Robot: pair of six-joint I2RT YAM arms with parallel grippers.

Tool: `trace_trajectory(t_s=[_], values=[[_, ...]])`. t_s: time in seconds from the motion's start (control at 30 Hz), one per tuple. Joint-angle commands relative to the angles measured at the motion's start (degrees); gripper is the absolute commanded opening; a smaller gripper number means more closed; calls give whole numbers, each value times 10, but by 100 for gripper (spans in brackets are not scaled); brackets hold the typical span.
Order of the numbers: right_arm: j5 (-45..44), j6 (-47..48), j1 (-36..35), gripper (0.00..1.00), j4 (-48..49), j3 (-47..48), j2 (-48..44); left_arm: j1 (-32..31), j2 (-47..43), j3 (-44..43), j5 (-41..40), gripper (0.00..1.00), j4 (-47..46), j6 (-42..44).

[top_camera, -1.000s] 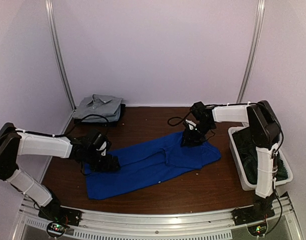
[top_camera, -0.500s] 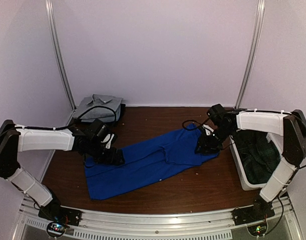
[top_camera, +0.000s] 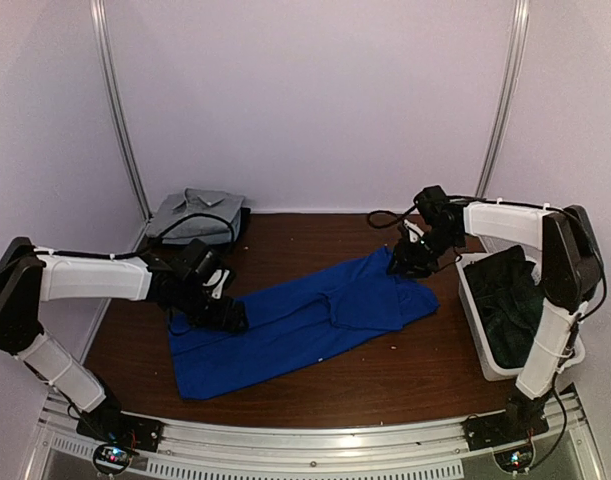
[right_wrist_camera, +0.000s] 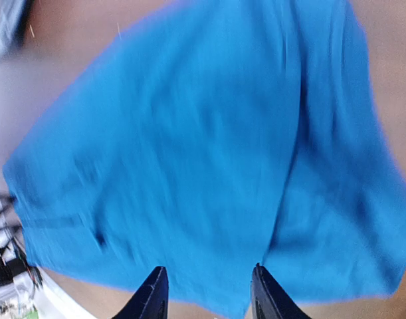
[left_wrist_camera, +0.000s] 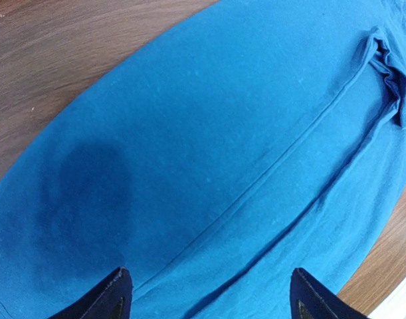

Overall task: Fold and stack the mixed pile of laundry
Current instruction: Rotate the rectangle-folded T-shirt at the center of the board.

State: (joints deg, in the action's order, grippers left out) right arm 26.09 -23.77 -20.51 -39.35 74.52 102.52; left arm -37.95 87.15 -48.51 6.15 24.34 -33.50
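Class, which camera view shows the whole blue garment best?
The top view: the blue garment shows nearly whole. The left wrist view gives a sharp close-up of part; the right wrist view, a blurred part.

My left gripper (left_wrist_camera: 212, 299): jaws wide, over left end of the royal-blue piece (top_camera: 305, 325). My right gripper (right_wrist_camera: 209, 292): jaws half-parted, above its right end.

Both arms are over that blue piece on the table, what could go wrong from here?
One: the right gripper sits at the far corner of the blue piece, close to the bin; a pull that way could drag cloth onto the rim or bump it. Two: the left gripper hangs with jaws wide over flat cloth; closing there might pinch a bunch or just one layer, skewing the fold.
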Motion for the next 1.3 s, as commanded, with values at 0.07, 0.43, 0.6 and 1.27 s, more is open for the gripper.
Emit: trace_trajectory(t_s=[0.07,0.43,0.6,1.27], values=[[-19,40,48,40,-9,184,127,14,6,-27,-18,84,5,5],[-22,57,62,39,-46,361,277,51,26,-44,-25,84,18,12],[-27,64,65,39,-49,398,310,63,33,-43,-39,84,29,14],[-7,53,75,18,-37,450,371,143,-14,39,-72,82,75,-14]])
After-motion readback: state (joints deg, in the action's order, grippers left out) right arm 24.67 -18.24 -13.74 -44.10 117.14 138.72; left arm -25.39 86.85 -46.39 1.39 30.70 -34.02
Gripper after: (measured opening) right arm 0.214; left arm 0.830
